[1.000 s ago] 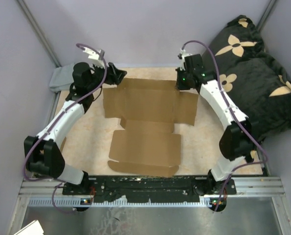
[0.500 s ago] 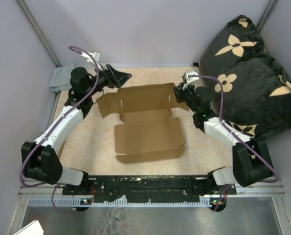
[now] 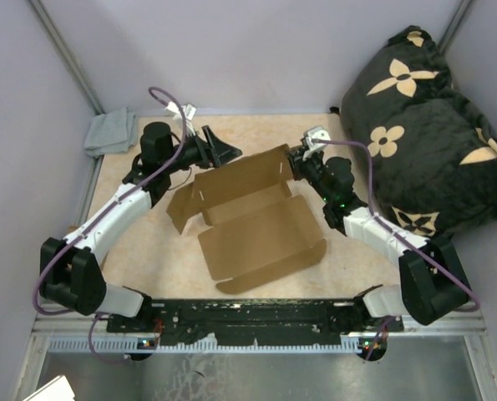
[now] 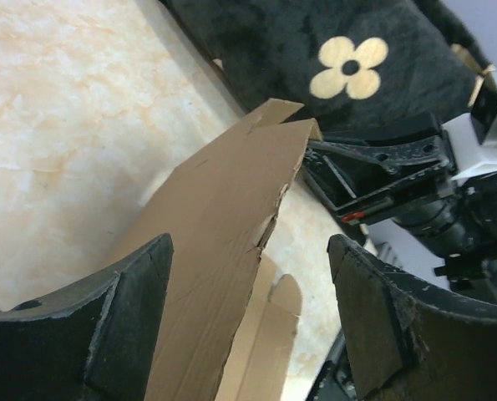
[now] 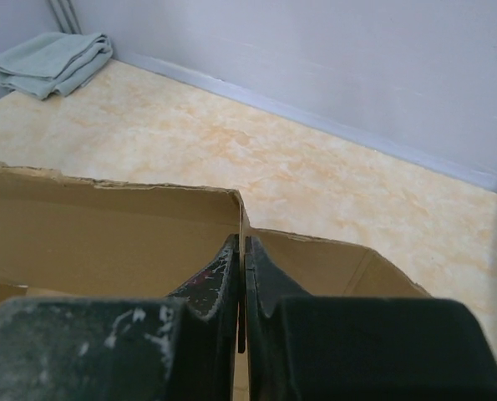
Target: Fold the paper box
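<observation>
left gripper (image 3: 224,150) spread wide, astride far-left edge of plain brown cardboard die-cut box (image 3: 261,234), gripping nothing | right gripper (image 5: 241,251) pinched on raised far-right wall
</observation>
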`<control>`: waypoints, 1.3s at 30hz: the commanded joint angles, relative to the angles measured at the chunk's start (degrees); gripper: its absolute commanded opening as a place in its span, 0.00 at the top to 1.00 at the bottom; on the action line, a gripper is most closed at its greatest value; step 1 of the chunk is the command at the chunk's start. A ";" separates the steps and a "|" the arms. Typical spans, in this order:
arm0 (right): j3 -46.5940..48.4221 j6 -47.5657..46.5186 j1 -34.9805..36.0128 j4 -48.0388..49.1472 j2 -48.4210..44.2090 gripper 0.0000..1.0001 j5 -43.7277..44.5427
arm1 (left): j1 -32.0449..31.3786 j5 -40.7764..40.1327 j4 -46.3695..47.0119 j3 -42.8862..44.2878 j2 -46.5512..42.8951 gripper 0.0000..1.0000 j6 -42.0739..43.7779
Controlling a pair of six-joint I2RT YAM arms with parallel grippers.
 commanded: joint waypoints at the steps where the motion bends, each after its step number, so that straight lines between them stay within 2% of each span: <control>1: 2.54 -0.59 0.26 -1.87 -2.92 0.95 1.07 | -1.89 -4.08 -11.24 5.04 0.57 0.20 11.92; 4: 3.09 -0.35 0.26 -4.30 -2.99 0.92 0.34 | -3.79 -10.15 -16.45 7.27 1.53 0.20 19.06; 6: 2.78 0.00 0.26 -4.85 -3.09 0.91 0.23 | -4.08 -11.95 -16.86 7.19 2.16 0.20 20.66; 17: 1.58 0.91 0.26 -7.98 -4.47 0.86 -0.92 | -4.40 -13.96 -14.82 5.82 4.75 0.23 20.22; 23: 0.29 0.74 0.26 -8.16 -5.05 0.92 -0.95 | -4.66 -13.47 -13.87 5.74 4.77 0.27 20.80; 25: 0.86 1.14 0.26 -9.11 -5.14 0.90 -0.84 | -4.84 -13.10 -14.04 5.67 4.60 0.28 21.45; 30: 7.35 1.36 0.26 -19.64 -4.17 0.73 -0.41 | -5.41 -13.20 -14.89 4.92 3.74 0.28 23.34; 39: 18.34 -1.47 0.21 -32.58 -1.04 0.66 0.52 | -6.64 -14.71 -16.26 3.98 2.92 0.31 25.74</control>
